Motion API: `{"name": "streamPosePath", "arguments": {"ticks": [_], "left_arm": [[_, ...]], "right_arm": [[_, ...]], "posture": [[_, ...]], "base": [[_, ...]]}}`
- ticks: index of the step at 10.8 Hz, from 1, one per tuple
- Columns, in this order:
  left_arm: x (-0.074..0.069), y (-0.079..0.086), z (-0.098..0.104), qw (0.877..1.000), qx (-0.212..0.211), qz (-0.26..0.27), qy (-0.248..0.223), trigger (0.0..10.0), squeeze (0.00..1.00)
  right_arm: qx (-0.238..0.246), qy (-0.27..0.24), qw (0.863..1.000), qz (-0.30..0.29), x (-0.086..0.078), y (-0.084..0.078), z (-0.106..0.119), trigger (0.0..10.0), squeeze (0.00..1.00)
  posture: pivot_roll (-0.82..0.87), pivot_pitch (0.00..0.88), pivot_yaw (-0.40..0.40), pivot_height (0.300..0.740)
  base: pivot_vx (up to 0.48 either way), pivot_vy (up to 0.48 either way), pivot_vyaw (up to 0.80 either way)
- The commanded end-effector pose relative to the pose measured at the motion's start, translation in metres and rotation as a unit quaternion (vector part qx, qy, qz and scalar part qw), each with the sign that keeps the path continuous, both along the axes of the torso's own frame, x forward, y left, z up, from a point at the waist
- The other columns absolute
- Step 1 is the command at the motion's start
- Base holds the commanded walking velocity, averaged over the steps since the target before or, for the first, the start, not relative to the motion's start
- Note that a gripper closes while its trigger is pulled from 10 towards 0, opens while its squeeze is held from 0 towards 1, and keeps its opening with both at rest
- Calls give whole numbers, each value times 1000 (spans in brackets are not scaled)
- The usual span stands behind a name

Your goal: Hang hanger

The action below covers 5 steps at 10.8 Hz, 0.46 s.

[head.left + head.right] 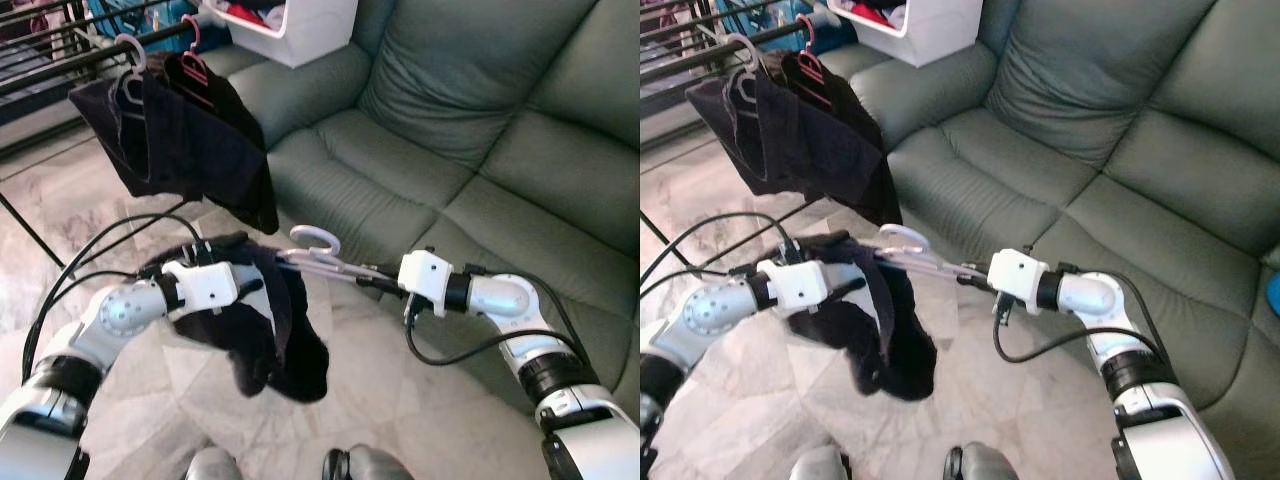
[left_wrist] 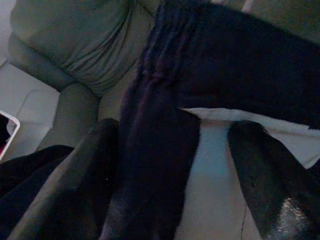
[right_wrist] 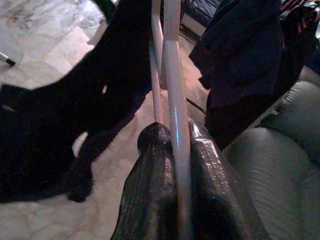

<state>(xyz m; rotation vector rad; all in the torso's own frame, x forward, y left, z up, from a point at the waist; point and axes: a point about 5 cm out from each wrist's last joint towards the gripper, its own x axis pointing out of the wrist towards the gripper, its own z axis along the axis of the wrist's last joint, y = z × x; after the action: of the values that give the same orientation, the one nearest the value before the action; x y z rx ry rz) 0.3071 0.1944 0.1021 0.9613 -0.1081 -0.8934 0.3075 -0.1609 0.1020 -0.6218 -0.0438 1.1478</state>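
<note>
A pale pink hanger (image 1: 318, 240) is held level between my two arms, above the marble floor and in front of the sofa. My right gripper (image 1: 375, 280) is shut on one end of its bar, and the bar (image 3: 172, 75) runs out between the fingers (image 3: 150, 200). A dark garment (image 1: 290, 350) is draped over the hanger and sags below it. My left gripper (image 1: 255, 283) is at the garment's other side. Its fingers (image 2: 265, 185) stand apart, with a fold of the dark cloth (image 2: 165, 150) lying between them.
A black drying rack (image 1: 60, 60) stands at the upper left, with dark clothes (image 1: 190, 140) hanging from a white and a red hanger. A green sofa (image 1: 450, 120) spans the right and back. A white box (image 1: 300, 25) sits behind it. Black cables (image 1: 100, 240) loop off my left arm.
</note>
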Motion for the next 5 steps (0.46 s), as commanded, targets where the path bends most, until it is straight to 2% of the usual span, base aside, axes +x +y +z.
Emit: {"name": "streamPosePath", "arguments": {"ticks": [1,3,5], "left_arm": [[2,-1,0,1000,13,-11,9,0,0],[8,3,4,999,42,-17,19,0,0],[13,8,9,998,50,-15,28,0,0]], "right_arm": [[18,-31,999,11,2,3,13,10000,0],[0,-47,999,22,0,0,15,10000,0],[-5,-62,998,19,2,-1,17,10000,0]], "posture": [[-29,79,-72,740],[-37,80,-76,740],[-41,80,-74,740]], "base": [[0,0,0],[0,0,0],[0,0,0]]}}
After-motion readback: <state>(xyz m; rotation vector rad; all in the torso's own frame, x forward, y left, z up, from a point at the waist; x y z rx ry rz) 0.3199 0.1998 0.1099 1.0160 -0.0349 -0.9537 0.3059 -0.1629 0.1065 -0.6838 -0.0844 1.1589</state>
